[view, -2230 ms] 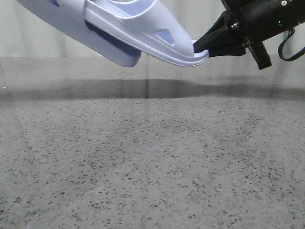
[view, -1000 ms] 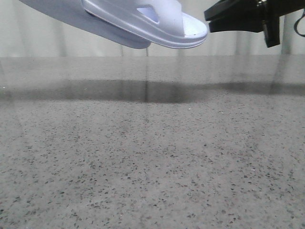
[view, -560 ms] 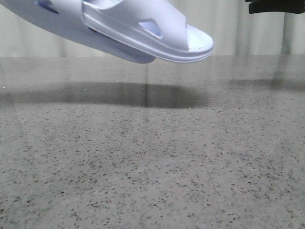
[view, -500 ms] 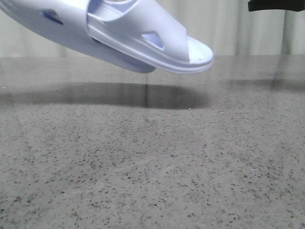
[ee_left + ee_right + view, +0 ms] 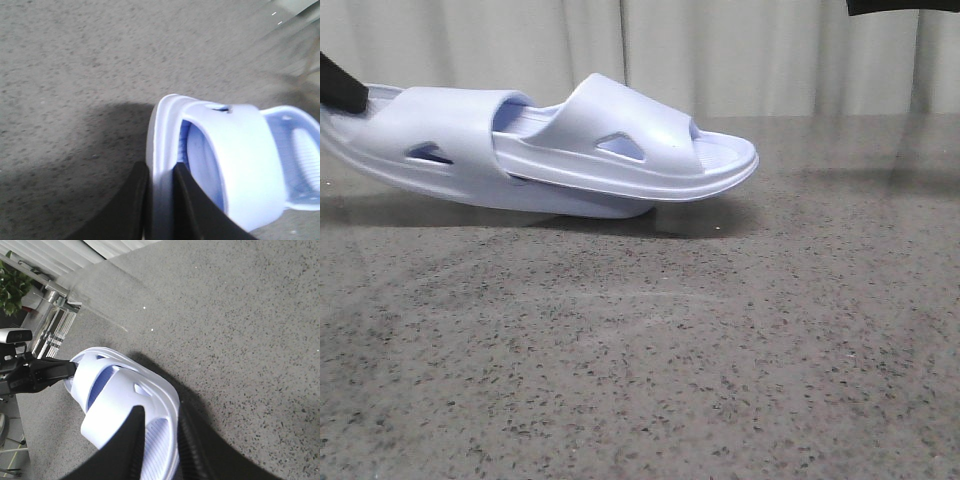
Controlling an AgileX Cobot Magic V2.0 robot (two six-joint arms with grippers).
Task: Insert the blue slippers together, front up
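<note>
The left gripper (image 5: 159, 202) is closed on the rim of the blue slippers (image 5: 550, 160), one black finger (image 5: 131, 205) on each side of the pale edge. In the front view only a dark tip of it shows at the left edge, against the heel end. The pair is nested, one slipper pushed through the strap of the other, open toe pointing right. Its underside sits on or just above the speckled grey counter (image 5: 650, 360), a shadow close beneath; contact cannot be told. The right gripper (image 5: 161, 452) hangs above the toe end with its black fingers (image 5: 125, 450) spread and nothing between them, clear of the slippers.
</note>
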